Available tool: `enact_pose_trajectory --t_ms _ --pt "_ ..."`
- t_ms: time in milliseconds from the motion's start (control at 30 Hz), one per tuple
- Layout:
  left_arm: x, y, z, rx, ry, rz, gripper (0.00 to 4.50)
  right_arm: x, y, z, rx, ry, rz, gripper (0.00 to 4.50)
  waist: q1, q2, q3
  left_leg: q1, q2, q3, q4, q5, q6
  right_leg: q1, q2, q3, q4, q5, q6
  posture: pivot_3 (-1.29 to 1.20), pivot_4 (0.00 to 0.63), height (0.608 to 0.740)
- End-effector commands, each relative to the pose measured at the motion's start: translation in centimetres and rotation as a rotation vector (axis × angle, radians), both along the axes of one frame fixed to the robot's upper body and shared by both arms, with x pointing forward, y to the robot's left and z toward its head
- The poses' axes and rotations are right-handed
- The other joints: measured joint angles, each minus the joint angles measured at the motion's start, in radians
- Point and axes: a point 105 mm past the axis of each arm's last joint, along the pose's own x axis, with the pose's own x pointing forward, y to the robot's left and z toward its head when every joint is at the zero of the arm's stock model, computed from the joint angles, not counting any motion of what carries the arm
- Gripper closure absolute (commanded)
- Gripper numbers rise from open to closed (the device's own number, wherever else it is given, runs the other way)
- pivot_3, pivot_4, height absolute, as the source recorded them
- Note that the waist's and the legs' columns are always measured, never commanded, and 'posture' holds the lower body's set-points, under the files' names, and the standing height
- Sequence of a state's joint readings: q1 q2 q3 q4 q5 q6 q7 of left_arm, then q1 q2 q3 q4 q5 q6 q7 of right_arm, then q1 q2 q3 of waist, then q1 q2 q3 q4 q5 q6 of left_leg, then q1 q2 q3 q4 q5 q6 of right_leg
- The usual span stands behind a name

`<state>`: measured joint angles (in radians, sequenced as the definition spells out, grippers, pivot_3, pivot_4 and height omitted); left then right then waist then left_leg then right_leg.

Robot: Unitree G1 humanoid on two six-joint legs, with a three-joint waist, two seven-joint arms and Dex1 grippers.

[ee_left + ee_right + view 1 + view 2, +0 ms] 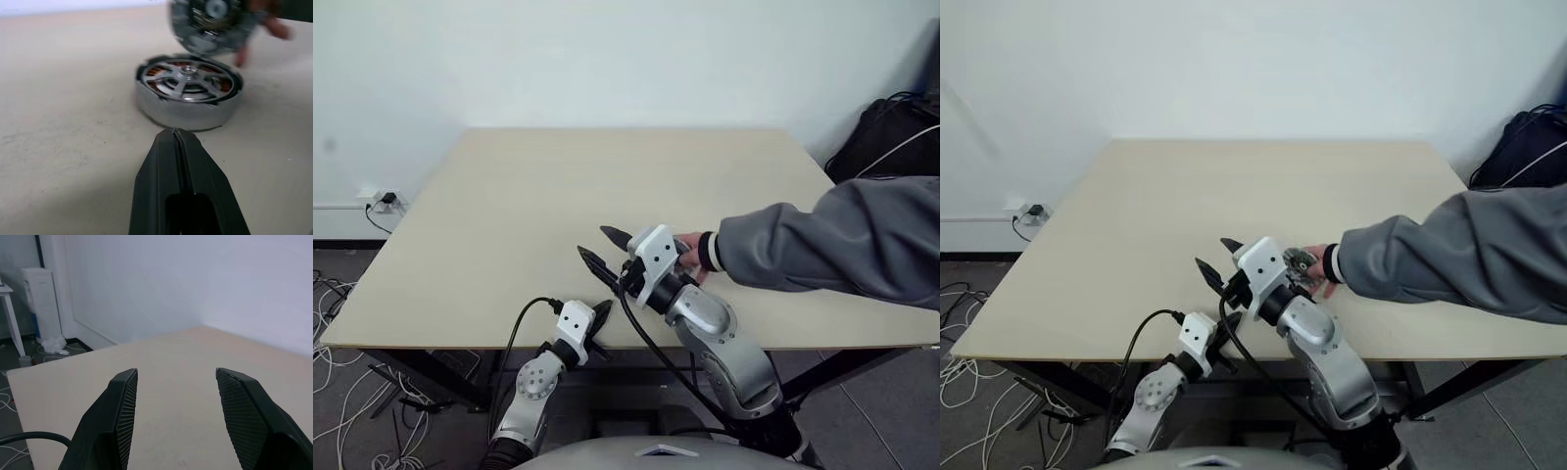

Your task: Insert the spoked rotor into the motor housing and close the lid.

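Observation:
The motor housing (188, 105) is a round silver casing lying flat on the table, with copper windings showing inside. The spoked rotor (188, 81) sits in it, hub in the middle. Just above and behind it, a person's hand (690, 257) in a grey sleeve holds the lid (210, 24) tilted, its ribbed face toward me. My left gripper (173, 133) is shut and empty, its tips just short of the housing's near wall, close to the table's front edge. My right gripper (605, 250) hangs open above the table, nothing between its fingers (124, 396).
The person's arm (842, 240) reaches in from the right across the beige table (558, 186). A black bag (891, 137) lies beyond the table's far right corner. Cables are on the floor and a socket is low on the wall at the left.

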<state>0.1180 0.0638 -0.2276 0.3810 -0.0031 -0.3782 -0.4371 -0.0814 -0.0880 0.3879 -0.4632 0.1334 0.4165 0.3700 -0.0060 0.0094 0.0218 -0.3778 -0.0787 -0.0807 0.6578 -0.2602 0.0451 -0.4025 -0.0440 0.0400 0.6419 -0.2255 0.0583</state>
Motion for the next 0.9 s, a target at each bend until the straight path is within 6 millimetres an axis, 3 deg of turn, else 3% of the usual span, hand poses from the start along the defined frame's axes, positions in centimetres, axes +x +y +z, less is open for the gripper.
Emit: enact_pose_trajectory --t_ms 33,533,600,733,900 --pt "0.4 -0.2 0.7 -0.012 -0.04 -0.006 4.5 -0.2 0.1 1.1 0.025 -0.033 0.003 1.79 0.0 0.0 0.0 0.0 0.0 0.0 0.0 0.0 0.0 0.0 0.0 0.0 0.0 0.0 0.0 0.0 0.0 0.74" --pt "0.5 0.1 0.2 -0.006 -0.032 -0.002 4.5 0.0 0.2 0.6 -0.002 -0.009 0.01 1.79 0.002 0.0 0.0 0.0 0.0 0.0 0.0 0.0 0.0 0.0 0.0 0.0 0.0 0.0 0.0 0.0 0.0 0.74" --pt "0.6 0.0 0.2 -0.006 -0.032 -0.002 4.5 0.3 -0.2 -0.3 -0.079 0.014 0.015 1.79 0.003 0.0 0.0 0.0 0.0 0.0 0.0 0.0 0.0 0.0 0.0 0.0 0.0 0.0 0.0 0.0 0.0 0.74" --pt "0.6 -0.1 0.1 -0.01 -0.032 -0.005 4.5 2.1 -2.9 -4.1 -0.391 0.115 -0.023 1.79 0.009 -0.001 0.0 0.0 0.0 0.0 0.001 0.0 0.0 0.001 0.0 0.0 0.0 0.0 0.0 0.0 0.0 0.74" --pt "0.6 -0.2 0.0 -0.015 -0.029 -0.006 4.5 3.0 -4.8 -6.9 -0.667 0.171 0.029 1.79 0.018 0.0 0.0 0.0 0.0 0.0 0.002 0.0 0.0 0.001 0.0 -0.001 0.0 0.0 -0.001 0.0 0.0 0.74"
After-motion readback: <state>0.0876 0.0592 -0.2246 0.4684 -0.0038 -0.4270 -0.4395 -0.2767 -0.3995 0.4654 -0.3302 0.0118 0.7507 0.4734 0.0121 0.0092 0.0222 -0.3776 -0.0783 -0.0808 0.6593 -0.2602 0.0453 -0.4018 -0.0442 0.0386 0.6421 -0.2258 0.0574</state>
